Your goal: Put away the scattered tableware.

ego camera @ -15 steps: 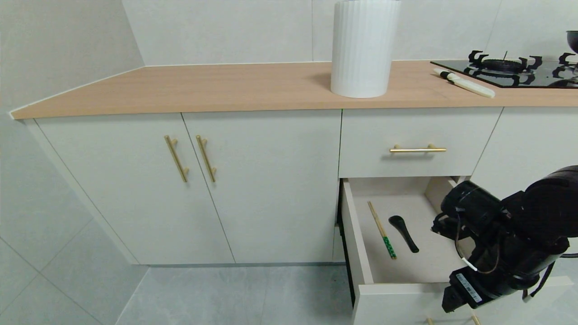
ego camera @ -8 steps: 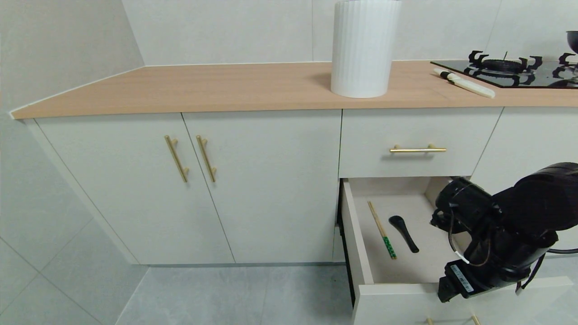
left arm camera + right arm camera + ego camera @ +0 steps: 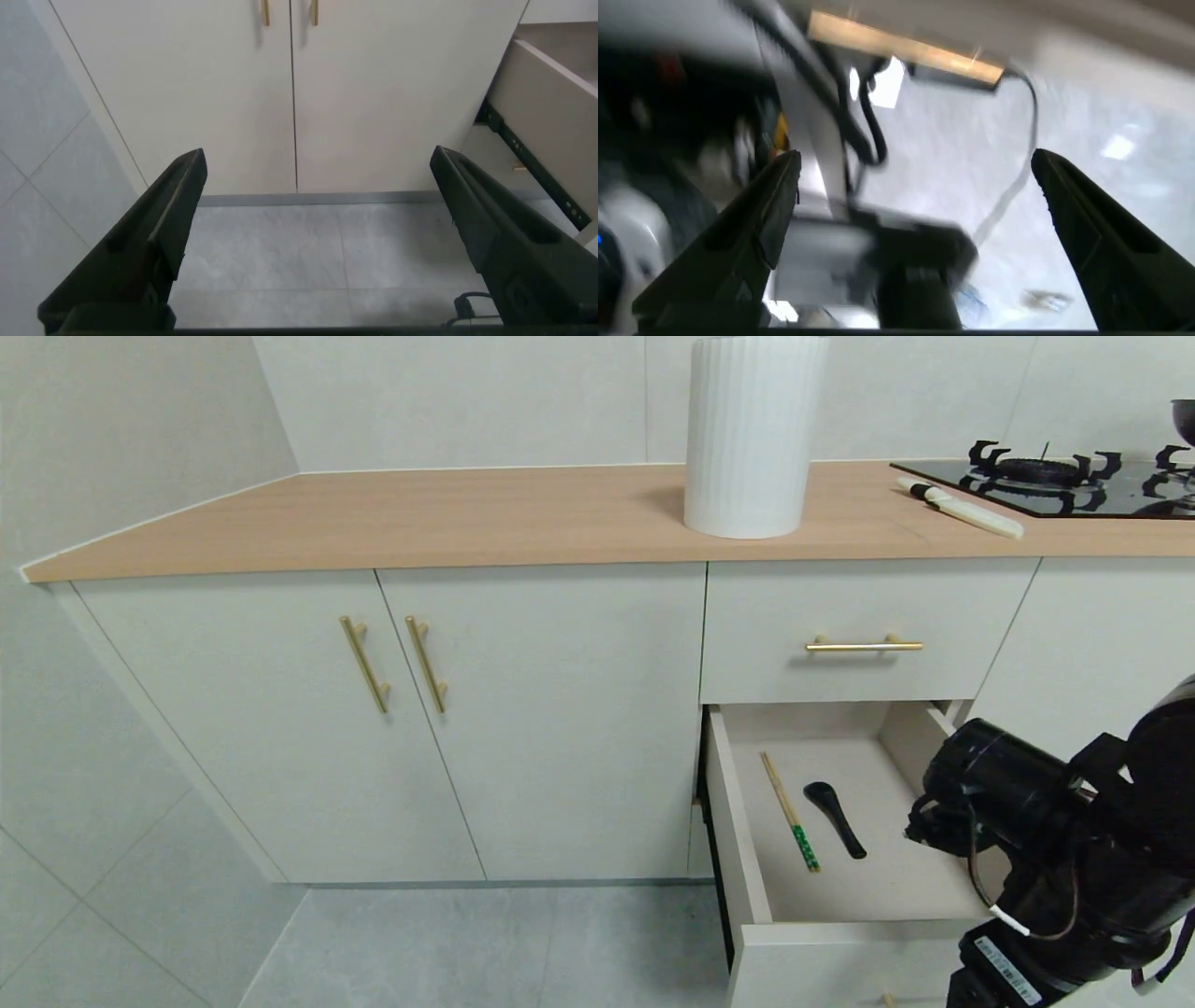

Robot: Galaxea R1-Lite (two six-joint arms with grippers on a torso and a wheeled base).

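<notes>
Right claw [image 3: 915, 163], open and empty, is backing away from the drawer [image 3: 739, 831]; left claw [image 3: 318, 159] is hanging open above the floor [image 3: 308, 271]. Table [image 3: 420, 518] is carrying the knife [image 3: 960, 508], likely next. Drawer is standing open, holding chopsticks [image 3: 790, 812] and spoon [image 3: 834, 818].

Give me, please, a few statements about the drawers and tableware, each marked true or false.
1. The chopsticks lie in the open drawer. True.
2. The black spoon lies on the countertop. False: it lies in the open drawer beside the chopsticks.
3. The upper drawer is shut. True.
4. The knife lies in the open drawer. False: it lies on the countertop by the stove.
</notes>
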